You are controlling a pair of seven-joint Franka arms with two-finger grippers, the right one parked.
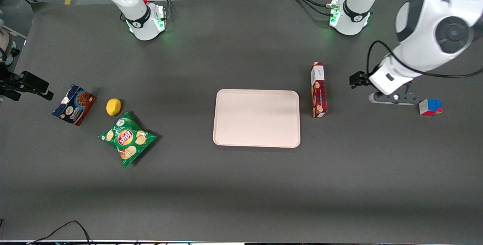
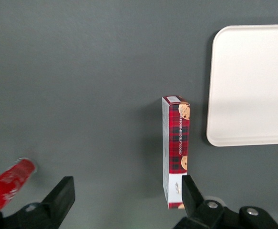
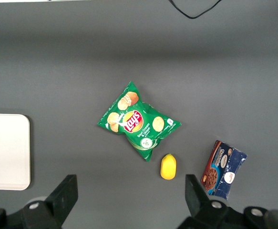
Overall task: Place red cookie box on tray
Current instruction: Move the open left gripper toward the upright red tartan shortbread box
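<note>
Red cookie box [image 2: 176, 150] beside open pincer [image 2: 128, 195].

Table showing: one tray [image 1: 256, 118]; two cookie boxes, red [image 1: 318, 90] and blue [image 1: 74, 104]; one chip bag [image 1: 127, 138]; one lemon [image 1: 113, 107]; one cube [image 1: 430, 107]; one bottle [image 2: 7, 184].

Gripper [image 2: 125, 202] hanging above table near red box, fingers spread.

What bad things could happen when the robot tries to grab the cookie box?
The red cookie box stands on a narrow side, so the open gripper above the table beside it might tip it. It could also bump the tray close by. The small red bottle lies near one finger.
</note>
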